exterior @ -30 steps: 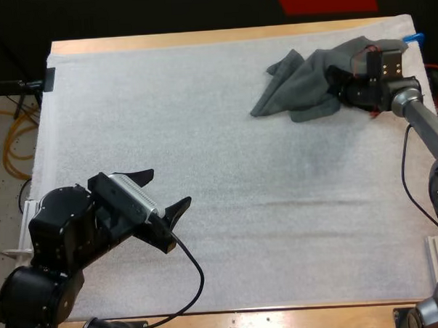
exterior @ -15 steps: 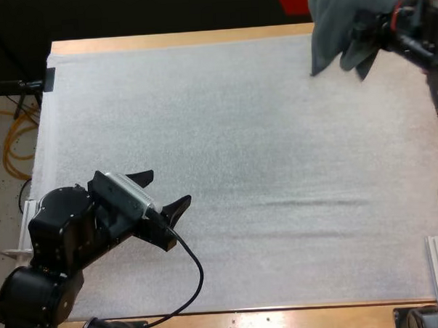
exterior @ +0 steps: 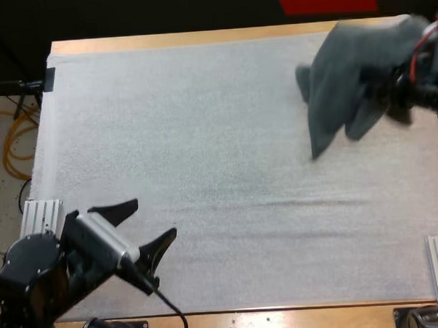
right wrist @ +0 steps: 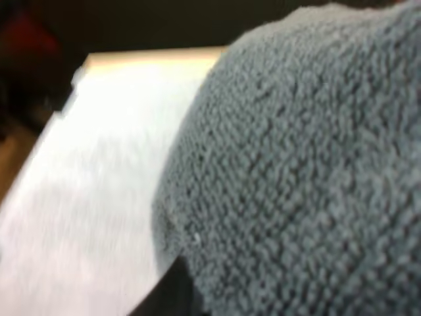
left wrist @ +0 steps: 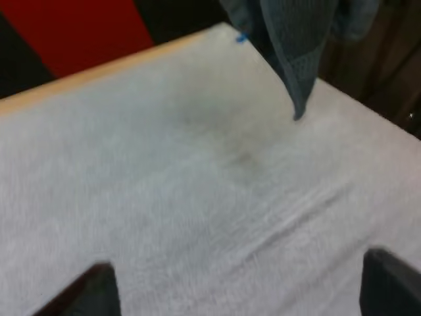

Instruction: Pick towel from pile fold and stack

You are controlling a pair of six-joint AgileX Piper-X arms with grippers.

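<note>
Towel [exterior: 342, 79], at two o'clock over the mat [exterior: 203, 135], hangs limp from the right gripper [exterior: 390, 91], which clamps its bunched top. It looks soft, light and droopy, so it is probably best taken at a corner or hem. Left gripper [exterior: 152, 219], at seven o'clock, stands open and empty.

Your left arm [exterior: 33, 279] is a bulky, rounded black housing; your left gripper [exterior: 148, 221] ends in two tapered black fingers [exterior: 118, 210], curved like fins.
</note>
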